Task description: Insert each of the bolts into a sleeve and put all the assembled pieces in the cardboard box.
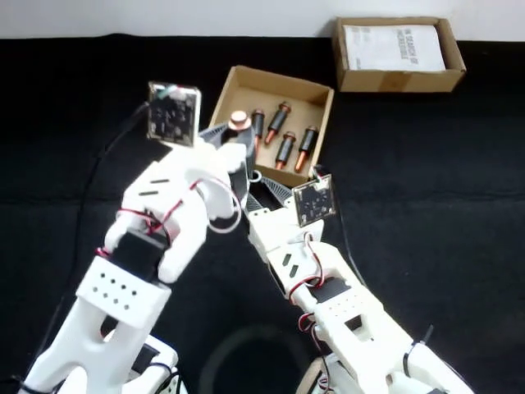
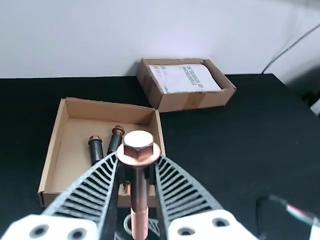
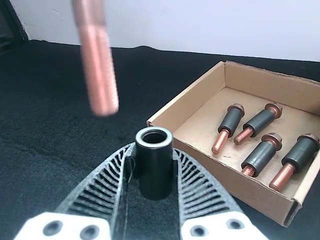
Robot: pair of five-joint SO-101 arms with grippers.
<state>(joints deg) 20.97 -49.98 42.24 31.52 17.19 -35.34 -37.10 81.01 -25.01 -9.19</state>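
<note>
**Over the black table: bolt held above sleeve, box beyond**

At the left of the scene, the left arm reaches toward the far side, and the left gripper (image 1: 232, 135) (image 2: 138, 162) pinches a copper-coloured bolt (image 1: 239, 121) (image 2: 138, 150) between its ribbed fingers. The bolt stands upright, with its hexagonal flanged head above the fingertips and its shank running down between them.

Just right of and nearer than this, the right gripper (image 1: 261, 185) (image 3: 154, 155) is closed on a dark sleeve (image 1: 255, 176) (image 3: 154, 165), held upright with its open mouth facing up. In the right wrist view the threaded end of the bolt (image 3: 97, 65) hangs above the sleeve mouth and off to one side, apart from it; the bolt is not inserted.

Farther back and to the right lies the open cardboard box (image 1: 326, 123) (image 2: 50, 165) (image 3: 185, 100) on the black table (image 1: 426, 205). Four assembled pieces (image 1: 285, 149) (image 3: 257, 122), each a bolt through a dark sleeve, lie side by side on its floor.

At the far right stands a second cardboard box (image 1: 398, 80) (image 2: 185, 97) holding a printed sheet, well apart from both grippers.
</note>
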